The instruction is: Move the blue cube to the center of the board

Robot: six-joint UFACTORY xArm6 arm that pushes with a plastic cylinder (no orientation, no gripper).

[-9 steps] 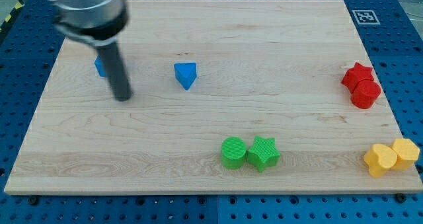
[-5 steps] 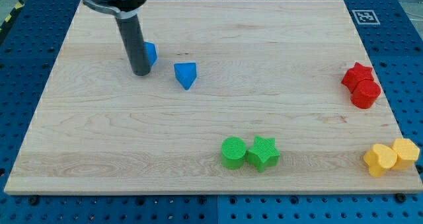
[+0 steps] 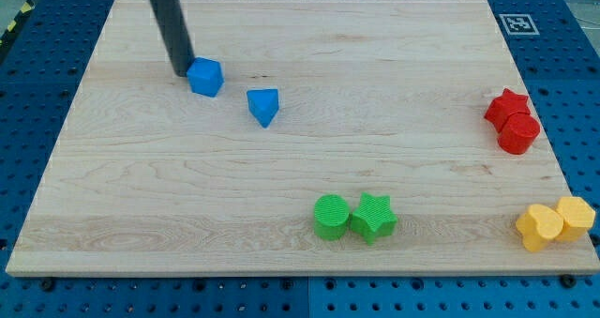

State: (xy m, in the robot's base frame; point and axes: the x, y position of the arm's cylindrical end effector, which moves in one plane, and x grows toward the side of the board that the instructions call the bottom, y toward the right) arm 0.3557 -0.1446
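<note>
The blue cube (image 3: pixel 205 77) lies in the upper left part of the wooden board (image 3: pixel 300 215). My tip (image 3: pixel 181 72) stands just left of the cube, touching or almost touching its left side. The dark rod rises from there to the view's top edge. A blue triangular block (image 3: pixel 264 106) lies a short way right of and below the cube, apart from it.
A green cylinder (image 3: pixel 330 216) and a green star (image 3: pixel 373 217) touch near the bottom middle. A red star (image 3: pixel 506 106) and a red cylinder (image 3: pixel 518 132) sit at the right edge. Two yellow blocks (image 3: pixel 556 222) lie at the bottom right corner.
The rod has moved from in front of the blue cube to its left side and further up the view. The cube, partly hidden before, now shows fully.
</note>
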